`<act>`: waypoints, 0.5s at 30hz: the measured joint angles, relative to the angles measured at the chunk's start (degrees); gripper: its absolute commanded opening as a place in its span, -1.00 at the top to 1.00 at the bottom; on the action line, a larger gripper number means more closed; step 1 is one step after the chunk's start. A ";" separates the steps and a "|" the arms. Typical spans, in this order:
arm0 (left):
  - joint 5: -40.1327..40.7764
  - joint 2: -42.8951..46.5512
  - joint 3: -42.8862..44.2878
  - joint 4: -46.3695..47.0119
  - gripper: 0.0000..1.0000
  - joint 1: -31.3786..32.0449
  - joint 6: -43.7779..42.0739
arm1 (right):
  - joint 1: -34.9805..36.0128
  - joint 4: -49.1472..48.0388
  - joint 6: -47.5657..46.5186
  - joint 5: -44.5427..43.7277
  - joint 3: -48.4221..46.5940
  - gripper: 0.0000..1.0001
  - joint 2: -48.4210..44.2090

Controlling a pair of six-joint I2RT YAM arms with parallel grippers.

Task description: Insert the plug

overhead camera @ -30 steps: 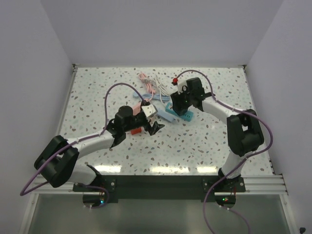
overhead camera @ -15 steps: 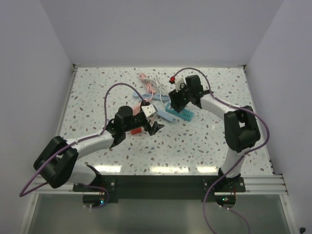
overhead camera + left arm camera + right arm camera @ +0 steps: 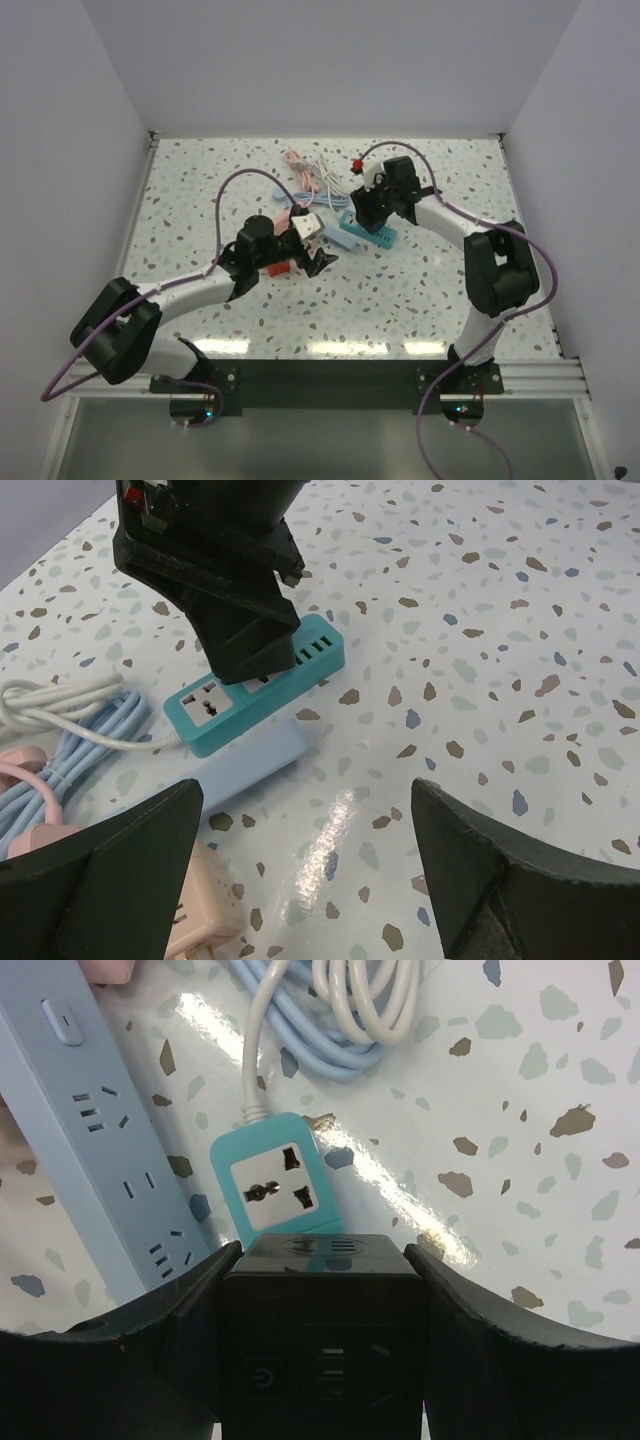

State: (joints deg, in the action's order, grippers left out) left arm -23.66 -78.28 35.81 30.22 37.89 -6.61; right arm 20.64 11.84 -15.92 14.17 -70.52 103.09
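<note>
The right fingers (image 3: 190, 1310) are stopped wide apart on a black, blocky plug adapter (image 3: 320, 1350), one pad pressed against each of its flanks, with a small power symbol showing on the face turned to the wrist camera. The adapter stands on top of the teal plastic power strip (image 3: 280, 1185), over the sockets behind the strip's one exposed white universal outlet. From the left wrist view its lower end meets the strip's upper face, but the pins are hidden, so I cannot tell whether they are seated. The teal strip lies flat on the white speckled bench (image 3: 520, 1110), with a pale cord leaving its far end. Just beside it, running alongside, is a longer light-blue power strip (image 3: 100, 1140) with a switch near one end. Beyond both strips are a bundled white cord (image 3: 365, 1000) and a looped light-blue cord (image 3: 290, 1055). The left fingers (image 3: 110, 880) are spread wide with nothing between them, only bare bench. They hover nearer the arm bases, pointing towards the two strips, with a pale pink plastic power block (image 3: 200, 905) lying just under the left-hand pad. In the overhead view both arms reach in towards the middle of the bench, the right from the far side of the strips.
</note>
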 measured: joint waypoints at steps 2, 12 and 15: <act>-0.11 -0.72 0.46 -0.02 -0.77 0.00 0.09 | -0.17 0.04 0.52 -1.42 0.37 1.00 -0.15; -1.57 -5.99 1.20 0.96 -0.74 0.07 3.26 | -2.38 -3.19 6.08 -6.80 3.17 1.00 -1.86; -1.66 -7.96 1.22 2.01 -0.74 0.33 4.37 | -2.45 -4.17 7.34 -7.19 4.57 1.00 -2.95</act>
State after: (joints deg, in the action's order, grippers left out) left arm -25.32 -86.24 37.04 32.23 38.22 -2.24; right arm 18.20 7.66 -8.58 6.98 -65.95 100.14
